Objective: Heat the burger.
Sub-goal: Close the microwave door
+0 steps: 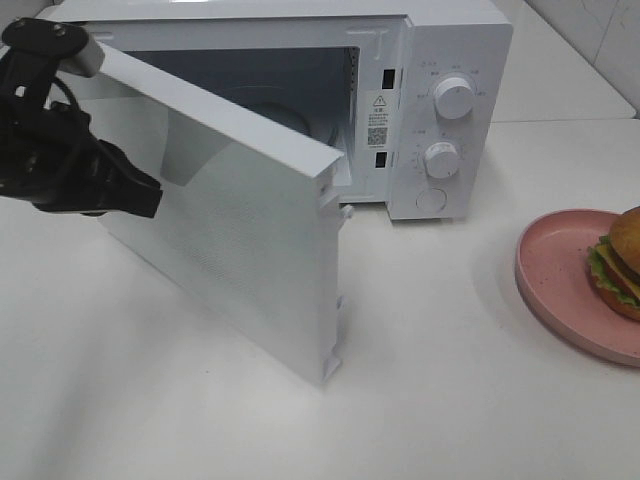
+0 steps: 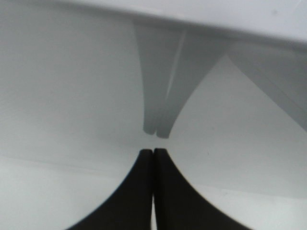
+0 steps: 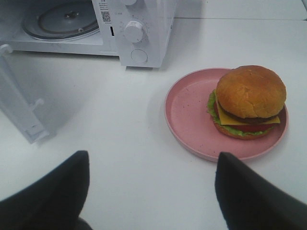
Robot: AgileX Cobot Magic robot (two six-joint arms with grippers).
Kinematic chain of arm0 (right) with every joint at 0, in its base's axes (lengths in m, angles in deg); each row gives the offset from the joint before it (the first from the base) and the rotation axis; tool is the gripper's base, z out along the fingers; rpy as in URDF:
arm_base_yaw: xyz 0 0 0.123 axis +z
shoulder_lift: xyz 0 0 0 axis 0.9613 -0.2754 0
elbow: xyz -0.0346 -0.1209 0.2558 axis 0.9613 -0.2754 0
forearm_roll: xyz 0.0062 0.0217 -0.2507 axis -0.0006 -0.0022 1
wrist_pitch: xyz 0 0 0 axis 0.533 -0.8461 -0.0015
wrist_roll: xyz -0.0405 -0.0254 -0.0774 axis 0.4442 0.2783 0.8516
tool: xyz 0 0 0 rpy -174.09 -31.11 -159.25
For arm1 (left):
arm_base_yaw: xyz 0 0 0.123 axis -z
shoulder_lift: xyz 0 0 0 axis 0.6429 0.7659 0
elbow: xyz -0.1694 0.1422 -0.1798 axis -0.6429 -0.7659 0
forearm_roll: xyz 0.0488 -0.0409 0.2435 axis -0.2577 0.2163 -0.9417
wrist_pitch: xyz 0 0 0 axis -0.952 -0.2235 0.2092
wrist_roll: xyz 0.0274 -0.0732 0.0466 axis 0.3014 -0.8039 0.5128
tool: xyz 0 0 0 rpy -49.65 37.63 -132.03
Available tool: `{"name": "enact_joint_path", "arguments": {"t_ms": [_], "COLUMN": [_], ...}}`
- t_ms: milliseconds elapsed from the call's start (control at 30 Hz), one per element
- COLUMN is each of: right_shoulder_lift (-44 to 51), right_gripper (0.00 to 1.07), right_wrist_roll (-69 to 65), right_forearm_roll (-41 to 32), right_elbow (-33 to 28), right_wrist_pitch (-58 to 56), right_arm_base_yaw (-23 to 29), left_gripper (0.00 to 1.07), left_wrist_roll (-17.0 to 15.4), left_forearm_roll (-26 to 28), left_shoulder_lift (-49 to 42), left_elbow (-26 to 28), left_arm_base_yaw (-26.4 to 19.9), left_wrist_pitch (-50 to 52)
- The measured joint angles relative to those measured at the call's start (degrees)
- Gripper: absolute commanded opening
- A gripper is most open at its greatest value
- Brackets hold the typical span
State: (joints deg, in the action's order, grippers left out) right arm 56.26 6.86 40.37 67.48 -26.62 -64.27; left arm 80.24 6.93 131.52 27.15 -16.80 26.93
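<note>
We see the left gripper (image 2: 153, 152) closed and empty, pressing the microwave door (image 1: 240, 230). The right gripper (image 3: 152, 179) hovers wide open, the burger (image 3: 249, 100) just ahead.

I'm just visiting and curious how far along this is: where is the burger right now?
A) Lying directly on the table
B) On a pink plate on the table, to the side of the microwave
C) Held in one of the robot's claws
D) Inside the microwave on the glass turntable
B: the burger sits on the pink plate on the table, while the microwave stands open with nothing on its turntable.
</note>
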Motion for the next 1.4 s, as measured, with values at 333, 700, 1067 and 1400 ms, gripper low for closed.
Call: {"name": "enact_joint_path", "arguments": {"t_ms": [333, 700, 1067, 1400], "right_shoulder_lift": [0.0, 0.0, 0.0, 0.0], "right_gripper": [0.69, 0.69, 0.69, 0.69], "right_wrist_roll": [0.0, 0.0, 0.0, 0.0], "right_forearm_roll": [0.0, 0.0, 0.0, 0.0], "right_elbow": [0.0, 0.0, 0.0, 0.0], "right_wrist_pitch": [0.0, 0.0, 0.0, 0.0], "right_arm_base_yaw": [0.0, 0.0, 0.0, 0.0], "left_gripper": [0.0, 0.0, 0.0, 0.0], "left_wrist_roll": [0.0, 0.0, 0.0, -3.27], "left_forearm_roll": [0.23, 0.4, 0.46, 2.12], "left_shoulder_lift": [8.37, 16.84, 24.98, 31.8], "left_elbow": [8.48, 17.7, 27.39, 36.44], "left_arm_base_yaw": [4.64, 9.11, 12.61, 13.87], "left_wrist_pitch": [0.17, 1.78, 4.58, -0.4]}}
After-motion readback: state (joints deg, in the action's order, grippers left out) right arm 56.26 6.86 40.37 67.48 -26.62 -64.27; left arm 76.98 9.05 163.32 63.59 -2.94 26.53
